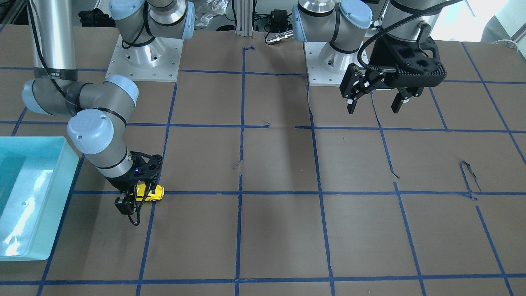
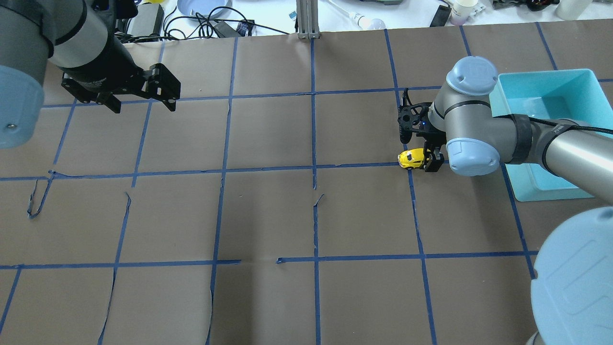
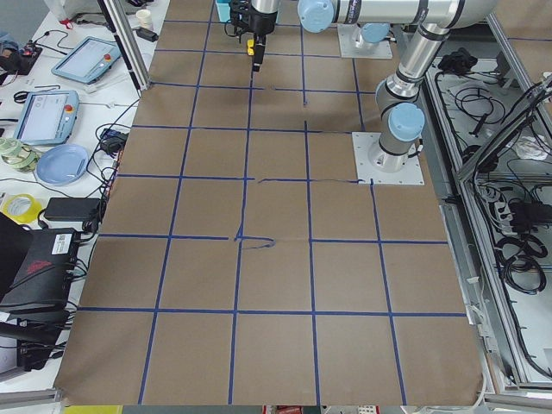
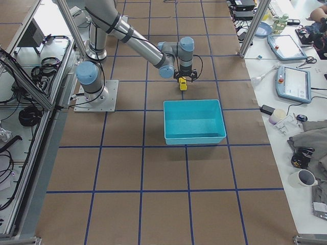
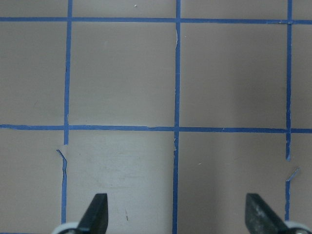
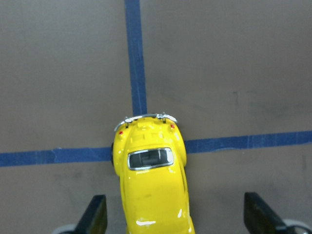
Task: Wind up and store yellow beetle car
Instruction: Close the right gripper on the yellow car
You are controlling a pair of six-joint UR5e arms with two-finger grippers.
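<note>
We saw the right gripper poised directly over the yellow beetle car. Its two dark fingers were spread wide, one on each flank, and gripped nothing. The car sat on the brown paper table, right on a crossing of blue tape lines, with its rear window and bumper pointing away from the wrist camera. The teal bin stood nearby, on the far side of the right arm. The left gripper hung well apart over bare paper, likewise wide open and empty.

We judged the step in hand to be taking hold of the car for winding. The car lay nearer one finger than the other, so we would have centred the gripper first. Otherwise the nearer finger would have met the car first and pushed it sideways. The shell looked glossy and rounded, so we thought the fingers should meet the flanks low, under the swell of the roof, or the car might slip free. We could not tell from these views how far above the paper the fingertips hung. For winding, the wheels would have needed to stay pressed on the paper while the car was drawn straight along its own length.
</note>
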